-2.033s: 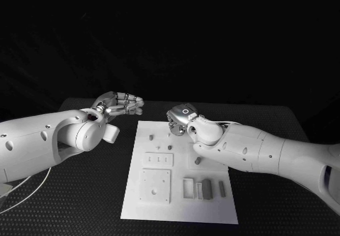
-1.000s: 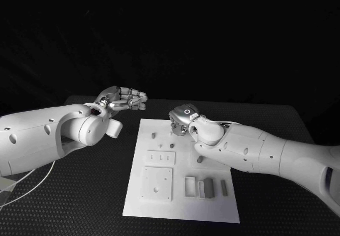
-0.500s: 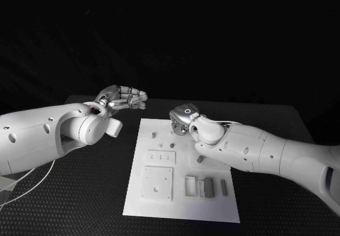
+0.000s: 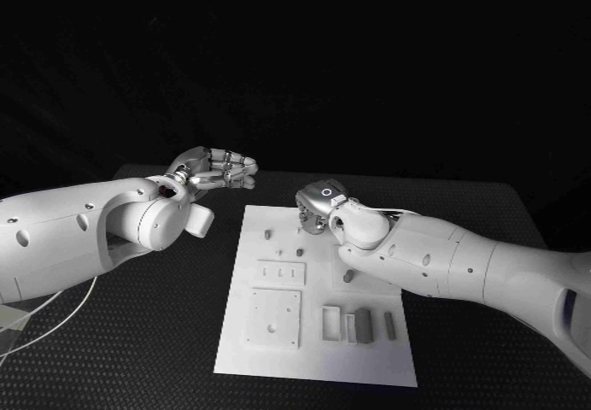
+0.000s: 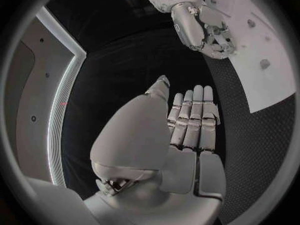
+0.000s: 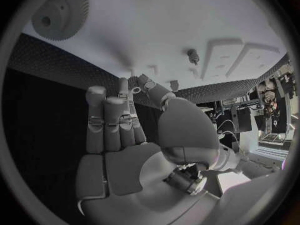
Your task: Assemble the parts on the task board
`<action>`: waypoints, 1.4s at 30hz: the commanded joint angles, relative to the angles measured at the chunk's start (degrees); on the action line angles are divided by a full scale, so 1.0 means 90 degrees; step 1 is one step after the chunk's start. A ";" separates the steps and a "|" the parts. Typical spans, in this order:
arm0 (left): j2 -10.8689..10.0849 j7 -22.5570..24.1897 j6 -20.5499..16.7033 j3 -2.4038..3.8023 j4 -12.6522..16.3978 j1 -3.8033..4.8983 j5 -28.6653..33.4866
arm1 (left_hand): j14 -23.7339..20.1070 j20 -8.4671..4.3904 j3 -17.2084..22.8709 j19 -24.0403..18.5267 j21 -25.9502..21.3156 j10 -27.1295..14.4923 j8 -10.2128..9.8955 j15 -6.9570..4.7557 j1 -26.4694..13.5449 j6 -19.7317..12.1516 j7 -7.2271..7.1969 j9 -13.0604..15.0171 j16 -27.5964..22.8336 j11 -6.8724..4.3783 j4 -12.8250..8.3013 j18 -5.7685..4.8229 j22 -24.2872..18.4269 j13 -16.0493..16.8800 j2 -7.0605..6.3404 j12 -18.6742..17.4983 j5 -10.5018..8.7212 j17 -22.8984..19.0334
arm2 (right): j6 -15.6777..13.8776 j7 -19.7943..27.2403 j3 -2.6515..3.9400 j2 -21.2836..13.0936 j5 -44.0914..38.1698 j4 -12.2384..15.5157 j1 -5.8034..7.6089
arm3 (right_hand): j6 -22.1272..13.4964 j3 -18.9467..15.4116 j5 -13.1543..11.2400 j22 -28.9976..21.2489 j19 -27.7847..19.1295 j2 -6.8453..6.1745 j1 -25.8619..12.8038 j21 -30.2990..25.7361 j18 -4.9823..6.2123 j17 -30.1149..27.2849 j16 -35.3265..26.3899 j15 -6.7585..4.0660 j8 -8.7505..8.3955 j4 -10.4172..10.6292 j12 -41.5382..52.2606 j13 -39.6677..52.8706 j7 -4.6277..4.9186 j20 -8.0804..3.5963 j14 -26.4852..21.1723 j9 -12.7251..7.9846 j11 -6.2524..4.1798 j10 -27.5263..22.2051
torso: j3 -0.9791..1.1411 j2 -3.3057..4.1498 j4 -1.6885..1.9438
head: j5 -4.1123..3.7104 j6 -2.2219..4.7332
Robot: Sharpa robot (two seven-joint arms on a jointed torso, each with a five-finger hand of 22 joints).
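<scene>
Task board [image 4: 370, 359]: your white plate lies flat at the middle of the black table [image 4: 136, 342], long side running away from the robot. On its near half you see a square plate with a small hole [image 4: 273, 319]; beside that, toward the right arm, a small open frame [image 4: 330, 324] and two narrow grey bars [image 4: 362, 325] standing just beside each other. Above the square plate sits a smaller slotted rectangle [image 4: 281, 272]. Toward the far end you find a few small pegs [image 4: 281, 252] standing apart from one another, and one dark oval piece [image 4: 348, 276] just beside the right forearm.

Right hand [image 4: 315, 212]: it hangs over the far end of the board, close to the surface. In the right wrist view [image 6: 125, 135] the fingers lie straight and side by side, the thumb folded near them, a small toothed ring between their tips. That view also shows you a toothed wheel [image 6: 59, 12] on the board and a small peg [image 6: 193, 56].

Left hand [image 4: 218, 173]: it sits off the board, over the far left part of the table, well apart from the right hand. In the left wrist view [image 5: 187, 130] the fingers are stretched out straight, close together, holding nothing; the right hand [image 5: 203, 30] shows there at the board's edge
</scene>
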 commanded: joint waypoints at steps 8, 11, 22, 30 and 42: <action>0.0016 0.0029 0.0088 0.0006 0.0022 0.0042 -0.0001 | 0.0016 -0.0019 0.0022 -0.0007 -0.0027 -0.0011 -0.0047 -0.0032 -0.0051 -0.0034 0.0165 -0.0011 -0.0034 0.0035 -0.0012 -0.0045 -0.0009 -0.0008 -0.0025 -0.0040 -0.0041 0.0013 | 0.0151 0.0136 -0.0002 0.0044 0.0179 -0.0109 -0.0001 | -0.0001 0.0028 0.0023 0.0120 -0.0018 -0.0044 -0.0024 0.0013 0.0532 -0.0019 0.0019 -0.0011 -0.0019 0.0015 -0.0044 0.0009 0.0037 -0.0024 -0.0022 0.0009 0.0017 0.0020 | -0.0002 0.0009 -0.0001 | 0.0022 -0.0008; 0.0014 0.0031 0.0085 0.0006 0.0024 0.0046 -0.0001 | 0.0016 -0.0019 0.0023 -0.0007 -0.0027 -0.0012 -0.0047 -0.0032 -0.0051 -0.0035 0.0165 -0.0011 -0.0035 0.0035 -0.0012 -0.0046 -0.0010 -0.0009 -0.0025 -0.0041 -0.0041 0.0014 | 0.0159 0.0150 -0.0002 0.0057 0.0190 -0.0109 -0.0002 | -0.0002 0.0029 0.0023 0.0120 -0.0019 -0.0044 -0.0024 0.0012 0.0532 -0.0020 0.0019 -0.0010 -0.0020 0.0015 -0.0046 0.0009 0.0037 -0.0023 -0.0023 0.0010 0.0018 0.0019 | -0.0003 0.0003 0.0000 | 0.0023 -0.0016; 0.0009 0.0029 0.0086 0.0006 0.0027 0.0059 -0.0004 | 0.0017 -0.0020 0.0024 -0.0006 -0.0028 -0.0012 -0.0048 -0.0032 -0.0050 -0.0035 0.0165 -0.0012 -0.0038 0.0036 -0.0013 -0.0046 -0.0010 -0.0009 -0.0026 -0.0044 -0.0041 0.0016 | 0.0116 0.0145 -0.0001 0.0123 0.0187 -0.0086 -0.0003 | -0.0005 0.0040 0.0025 0.0119 -0.0025 -0.0035 -0.0009 0.0008 0.0532 -0.0027 0.0015 -0.0009 -0.0026 0.0006 -0.0053 0.0011 0.0038 -0.0024 -0.0025 0.0012 0.0019 0.0016 | 0.0006 0.0001 -0.0007 | 0.0051 -0.0022; 0.0009 0.0029 0.0090 0.0006 0.0026 0.0063 -0.0004 | 0.0018 -0.0020 0.0025 -0.0005 -0.0030 -0.0012 -0.0048 -0.0032 -0.0050 -0.0034 0.0165 -0.0013 -0.0041 0.0036 -0.0013 -0.0046 -0.0011 -0.0010 -0.0026 -0.0046 -0.0041 0.0018 | 0.0183 0.0133 -0.0001 0.0135 0.0185 -0.0130 -0.0003 | -0.0003 0.0046 0.0024 0.0119 -0.0027 -0.0029 0.0004 0.0008 0.0532 -0.0030 0.0014 -0.0010 -0.0027 -0.0003 -0.0055 0.0013 0.0037 -0.0025 -0.0024 0.0016 0.0019 0.0018 | 0.0008 0.0002 -0.0011 | 0.0054 -0.0018; 0.0008 0.0025 0.0104 0.0006 0.0013 0.0064 -0.0004 | 0.0019 -0.0020 0.0027 -0.0004 -0.0031 -0.0010 -0.0048 -0.0032 -0.0052 -0.0033 0.0166 -0.0013 -0.0045 0.0036 -0.0012 -0.0047 -0.0012 -0.0010 -0.0025 -0.0049 -0.0041 0.0021 | 0.0192 0.0076 -0.0001 0.0140 0.0148 -0.0203 -0.0004 | -0.0009 0.0047 0.0024 0.0119 -0.0031 -0.0031 0.0007 0.0005 0.0532 -0.0035 0.0011 -0.0007 -0.0033 -0.0008 -0.0062 0.0014 0.0040 -0.0024 -0.0027 0.0018 0.0021 0.0014 | 0.0011 0.0002 -0.0005 | 0.0041 -0.0010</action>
